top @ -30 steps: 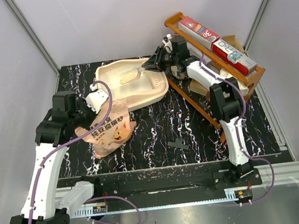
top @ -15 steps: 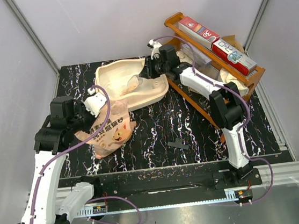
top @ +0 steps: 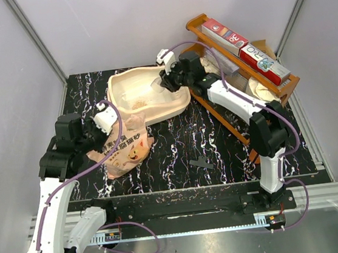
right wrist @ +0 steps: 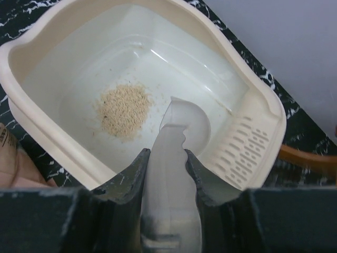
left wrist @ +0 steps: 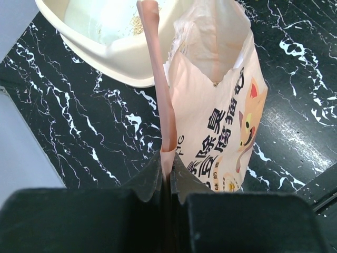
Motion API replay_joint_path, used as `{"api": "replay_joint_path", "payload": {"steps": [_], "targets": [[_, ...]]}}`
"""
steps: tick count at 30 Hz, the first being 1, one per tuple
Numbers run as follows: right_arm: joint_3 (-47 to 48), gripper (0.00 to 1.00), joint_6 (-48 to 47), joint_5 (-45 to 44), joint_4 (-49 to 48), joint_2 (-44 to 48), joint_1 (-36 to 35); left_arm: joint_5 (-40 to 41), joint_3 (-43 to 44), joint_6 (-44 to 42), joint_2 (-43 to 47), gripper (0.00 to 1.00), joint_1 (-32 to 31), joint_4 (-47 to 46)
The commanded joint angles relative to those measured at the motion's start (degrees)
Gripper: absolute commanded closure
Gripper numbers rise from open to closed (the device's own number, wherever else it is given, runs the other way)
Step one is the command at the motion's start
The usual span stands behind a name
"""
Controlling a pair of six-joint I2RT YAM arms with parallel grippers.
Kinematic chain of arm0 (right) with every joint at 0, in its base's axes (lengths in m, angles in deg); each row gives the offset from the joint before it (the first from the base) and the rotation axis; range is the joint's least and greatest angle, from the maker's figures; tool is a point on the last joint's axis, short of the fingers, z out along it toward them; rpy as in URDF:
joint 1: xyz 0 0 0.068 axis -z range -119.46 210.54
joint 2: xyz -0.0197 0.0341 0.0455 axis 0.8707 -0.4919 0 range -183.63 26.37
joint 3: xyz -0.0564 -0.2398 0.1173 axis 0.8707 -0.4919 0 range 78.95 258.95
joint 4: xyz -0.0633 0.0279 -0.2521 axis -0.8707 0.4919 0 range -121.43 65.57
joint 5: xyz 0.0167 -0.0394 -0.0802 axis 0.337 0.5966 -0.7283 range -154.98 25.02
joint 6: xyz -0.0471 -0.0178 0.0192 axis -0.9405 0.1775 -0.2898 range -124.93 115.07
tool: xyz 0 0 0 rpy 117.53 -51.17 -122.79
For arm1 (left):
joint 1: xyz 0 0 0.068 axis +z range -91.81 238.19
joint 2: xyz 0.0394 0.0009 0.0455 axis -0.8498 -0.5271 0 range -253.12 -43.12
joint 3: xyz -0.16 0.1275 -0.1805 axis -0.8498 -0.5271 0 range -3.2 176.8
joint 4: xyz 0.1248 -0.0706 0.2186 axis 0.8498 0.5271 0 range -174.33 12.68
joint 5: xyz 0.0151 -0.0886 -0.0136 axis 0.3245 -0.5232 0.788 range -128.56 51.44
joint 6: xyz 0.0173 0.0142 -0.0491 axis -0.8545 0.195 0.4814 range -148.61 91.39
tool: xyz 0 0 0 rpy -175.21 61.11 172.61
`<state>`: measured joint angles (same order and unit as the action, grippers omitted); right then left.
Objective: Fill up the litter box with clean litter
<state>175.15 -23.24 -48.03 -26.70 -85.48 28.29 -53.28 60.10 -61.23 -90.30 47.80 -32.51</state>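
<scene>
Tan granules of clean litter (right wrist: pixel 125 110) now lie in one small heap on the floor of the litter box (right wrist: pixel 47 89), near its middle. A second ago that load was still riding in the translucent scoop (right wrist: pixel 181 132), held level over the tray. Since then the right arm has rolled the scoop onto its side, and its bowl now hangs empty well above the floor, beside the heap and short of the slotted grille end. The right gripper (right wrist: pixel 167 158) stays clenched around the scoop's handle.

The left gripper (left wrist: pixel 167 163) has barely moved. Its fingers are pinched tight on the upper edge of the pink-orange bag (left wrist: pixel 216 132), keeping the mouth propped open just beside the box's near wall.

So one scoopful has been delivered, but almost all of the tray floor is still bare plastic, and the filling has hardly begun. The likely next move is to swing the empty scoop back to the bag's open mouth for another load.
</scene>
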Motion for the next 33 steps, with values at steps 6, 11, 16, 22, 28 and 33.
{"api": "replay_joint_path", "payload": {"steps": [6,11,16,22,28,33], "targets": [[9.6,1.00,7.4,7.0,25.3,12.1,6.5,-6.7,0.6,2.7,0.8,1.00,0.3,-10.6],[9.4,1.00,11.5,20.1,30.6,15.7,7.8,-8.0,0.2,3.3,0.7,1.00,0.3,-10.9],[14.1,1.00,18.0,31.6,28.6,15.9,6.3,-8.5,0.3,3.4,0.7,1.00,0.2,-10.8],[17.2,1.00,14.8,33.1,30.7,12.5,0.8,-8.9,0.0,4.0,1.0,1.00,0.2,-11.5],[19.6,1.00,9.7,32.2,34.9,7.1,-3.5,-8.9,0.1,3.9,1.5,1.00,0.2,-11.3],[27.4,1.00,4.3,27.8,43.2,0.9,-7.6,-9.6,0.3,4.2,1.6,1.00,0.2,-11.4]]}}
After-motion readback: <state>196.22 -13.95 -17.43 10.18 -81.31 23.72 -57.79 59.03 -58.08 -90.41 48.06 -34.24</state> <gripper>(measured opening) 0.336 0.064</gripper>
